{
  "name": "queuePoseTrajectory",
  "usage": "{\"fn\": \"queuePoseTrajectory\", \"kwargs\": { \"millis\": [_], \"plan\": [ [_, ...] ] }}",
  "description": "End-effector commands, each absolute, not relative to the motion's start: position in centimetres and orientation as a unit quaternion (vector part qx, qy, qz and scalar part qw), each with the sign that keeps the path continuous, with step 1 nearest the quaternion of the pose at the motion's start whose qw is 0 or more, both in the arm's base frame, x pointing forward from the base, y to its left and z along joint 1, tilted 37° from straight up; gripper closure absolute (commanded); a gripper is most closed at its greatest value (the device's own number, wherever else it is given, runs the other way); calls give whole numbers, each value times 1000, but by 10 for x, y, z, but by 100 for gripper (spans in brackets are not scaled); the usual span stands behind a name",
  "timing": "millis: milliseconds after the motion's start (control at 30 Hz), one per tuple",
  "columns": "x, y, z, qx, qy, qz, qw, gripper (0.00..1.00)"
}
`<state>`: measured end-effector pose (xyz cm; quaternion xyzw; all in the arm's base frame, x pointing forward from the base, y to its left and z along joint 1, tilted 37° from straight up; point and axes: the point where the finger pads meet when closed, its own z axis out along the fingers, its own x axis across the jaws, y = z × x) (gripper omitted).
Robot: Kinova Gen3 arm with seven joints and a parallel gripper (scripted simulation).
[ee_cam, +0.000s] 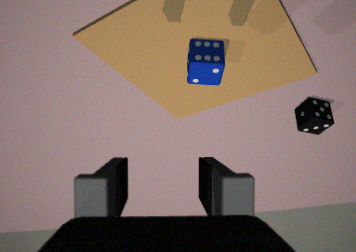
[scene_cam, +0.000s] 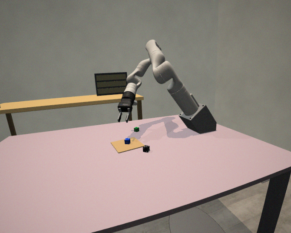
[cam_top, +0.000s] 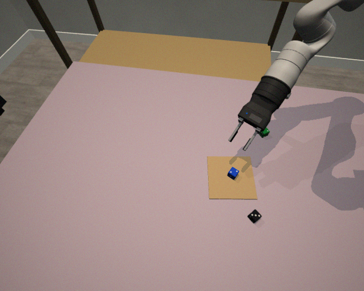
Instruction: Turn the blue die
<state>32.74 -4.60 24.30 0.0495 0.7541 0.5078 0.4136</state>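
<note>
The blue die (cam_top: 233, 172) (scene_cam: 127, 141) (ee_cam: 206, 61) rests on the tan mat (cam_top: 217, 190) (scene_cam: 119, 148) (ee_cam: 125, 49), fully within its edges. Its lit top face shows 2; a shaded side face shows 6 in the wrist view. The mat lies flat. My gripper (cam_top: 237, 145) (scene_cam: 123, 121) (ee_cam: 163, 178) is open and empty, tilted, above and behind the die, clear of it. The black die (cam_top: 254, 216) (scene_cam: 146, 148) (ee_cam: 314, 116) lies off the mat with 3 on top. The green die (cam_top: 264, 132) (scene_cam: 136, 129) is partly hidden by the gripper in the top view; its top number is unclear.
All three dice lie apart on the pink table (cam_top: 113, 188) (scene_cam: 77, 180). The green die is behind the mat, on the side of the tan bench (cam_top: 176, 56) (scene_cam: 65, 101). The black die is near a mat corner. The arm's base (scene_cam: 200, 120) stands at the table's far right.
</note>
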Motion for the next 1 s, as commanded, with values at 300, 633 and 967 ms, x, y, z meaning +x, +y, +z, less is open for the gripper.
{"fn": "queuePoseTrajectory", "kwargs": {
  "millis": [300, 633, 967],
  "plan": [
    [323, -85, 284, 70, 771, 438, 457, 21],
    [310, -110, 345, 92, 792, 339, 500, 21],
    [301, -104, 384, 110, 813, 250, 513, 21]
  ]
}}
